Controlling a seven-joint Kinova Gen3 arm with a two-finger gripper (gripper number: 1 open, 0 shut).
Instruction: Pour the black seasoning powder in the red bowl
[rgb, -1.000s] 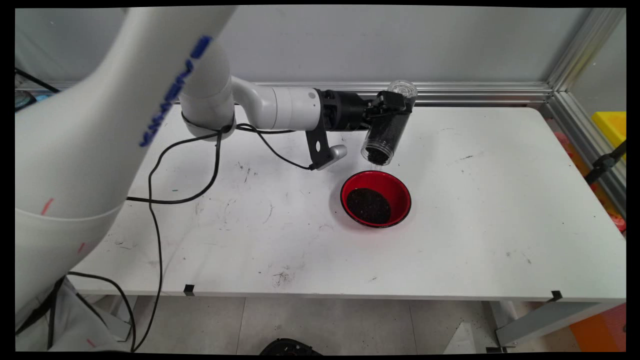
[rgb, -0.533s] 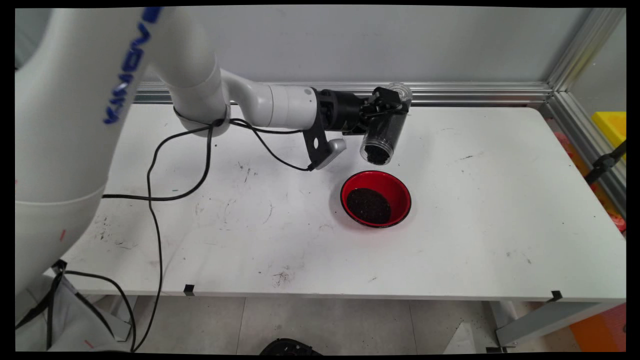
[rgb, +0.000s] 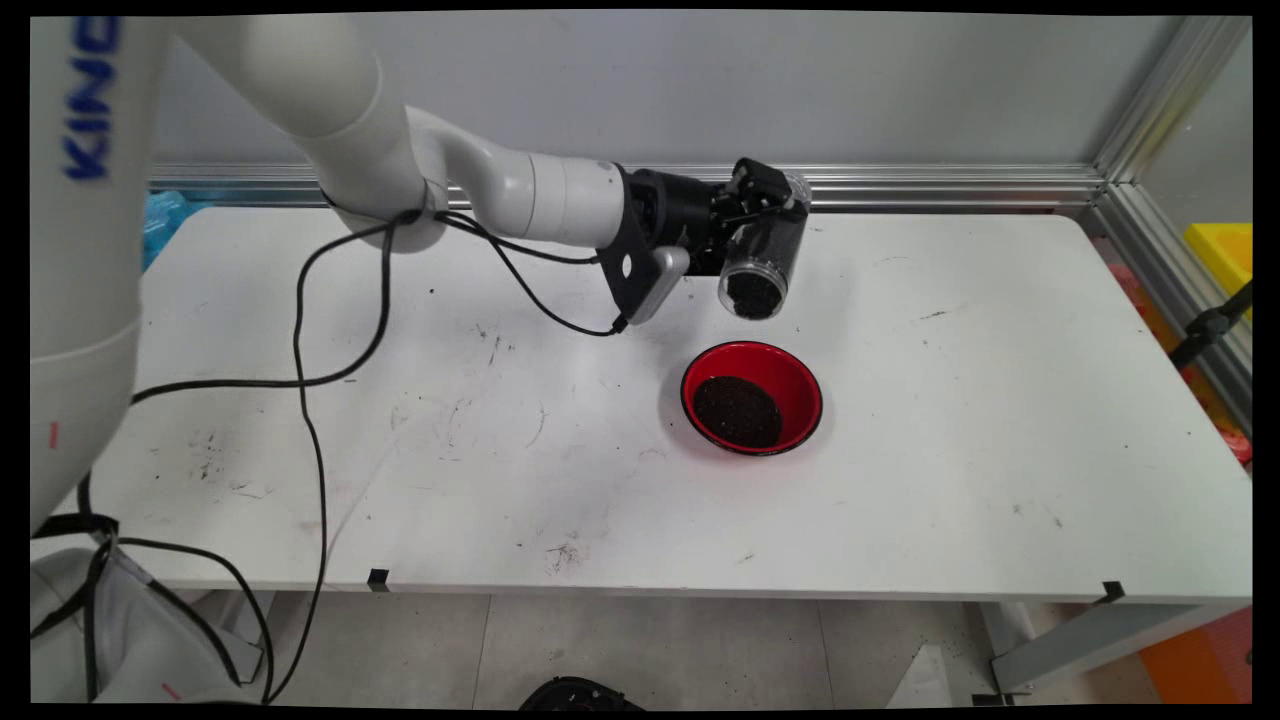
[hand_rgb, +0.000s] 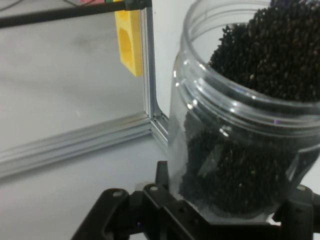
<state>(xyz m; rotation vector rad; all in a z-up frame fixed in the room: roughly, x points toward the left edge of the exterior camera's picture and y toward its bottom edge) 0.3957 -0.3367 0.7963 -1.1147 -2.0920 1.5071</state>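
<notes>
My gripper (rgb: 762, 215) is shut on a clear plastic jar (rgb: 762, 255) partly filled with dark granules. The jar hangs tilted above the table, its open mouth turned toward the camera and downward, just behind a red bowl (rgb: 795, 380). Dark granules form a mound in that bowl, which sits on the white table (rgb: 950, 450). In the hand view the jar (hand_rgb: 240, 145) fills the right side, the granules heaped toward its mouth, with my gripper's (hand_rgb: 220, 210) black fingers (hand_rgb: 165, 192) clamped round its base.
Black cables (rgb: 310, 380) trail from the arm across the table's left half and over the front edge. An aluminium rail (rgb: 950, 185) runs along the back and right edges. A yellow block (rgb: 1225, 250) stands beyond the right rail.
The gripper has rotated the jar back, bringing its mouth up toward level. The jar has drawn slightly away from the bowl.
</notes>
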